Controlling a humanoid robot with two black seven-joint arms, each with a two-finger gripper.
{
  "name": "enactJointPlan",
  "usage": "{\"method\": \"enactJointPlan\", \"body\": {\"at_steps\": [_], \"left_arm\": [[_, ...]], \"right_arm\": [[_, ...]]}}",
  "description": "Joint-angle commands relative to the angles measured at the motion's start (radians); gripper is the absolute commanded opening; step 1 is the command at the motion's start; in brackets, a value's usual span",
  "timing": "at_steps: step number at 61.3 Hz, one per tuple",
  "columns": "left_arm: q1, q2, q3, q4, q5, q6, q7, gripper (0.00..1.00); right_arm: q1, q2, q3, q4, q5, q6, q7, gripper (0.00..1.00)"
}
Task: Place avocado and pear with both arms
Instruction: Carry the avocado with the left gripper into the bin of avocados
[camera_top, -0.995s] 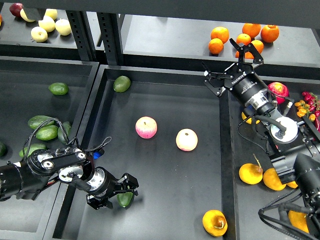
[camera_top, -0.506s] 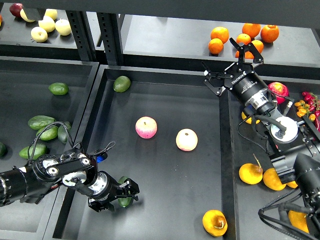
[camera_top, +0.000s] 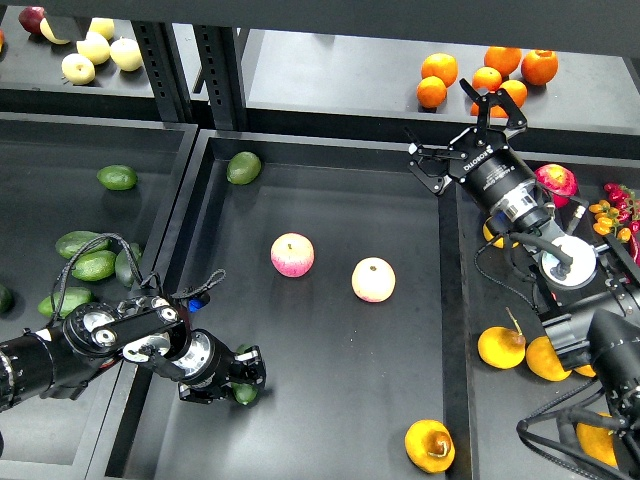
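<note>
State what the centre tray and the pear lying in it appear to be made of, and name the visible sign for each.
Centre tray: probably metal or hard plastic, matt black; flat floor, raised rims, dull reflections. Pear: orange-yellow skin with a slight sheen and a dark dimple; real or plastic cannot be told.

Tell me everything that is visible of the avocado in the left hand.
The avocado is bright green and glossy. Only a small part shows, because the left hand covers most of it, with its fingers closed around it. It is low at the front left of the middle tray; whether it touches the floor is unclear.
</note>
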Motion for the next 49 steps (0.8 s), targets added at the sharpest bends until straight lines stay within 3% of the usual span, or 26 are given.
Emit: {"method": "enactJointPlan", "body": {"at_steps": [1, 9, 18, 31, 49], "left_arm": [[-0.006, 0.0, -0.023, -0.013, -0.01, 0.0, 0.0, 0.35], [-0.018, 0.01, -0.071, -0.032, -0.039, 0.0, 0.0, 0.28], [-0.06, 0.047, -0.097, -0.042, -0.203, 0.0, 0.0, 0.09], [-0.135, 0.151, -0.1, -0.084, -0.266, 0.0, 0.0, 0.09], [-0.135, 0.306, -0.117, -0.124, -0.269, 0.0, 0.0, 0.09]], "right_arm": [[-0.003, 0.0, 0.0, 0.001, 0.0, 0.0, 0.0, 1.0], [-0.006, 0.0, 0.0, 0.006, 0.0, 0.0, 0.0, 1.0], [-0.008, 0.0, 0.0, 0.006, 0.0, 0.0, 0.0, 1.0], [-0.006, 0.0, -0.002, 0.011, 0.0, 0.0, 0.0, 1.0], [-0.006, 0.0, -0.003, 0.011, 0.0, 0.0, 0.0, 1.0]]}}
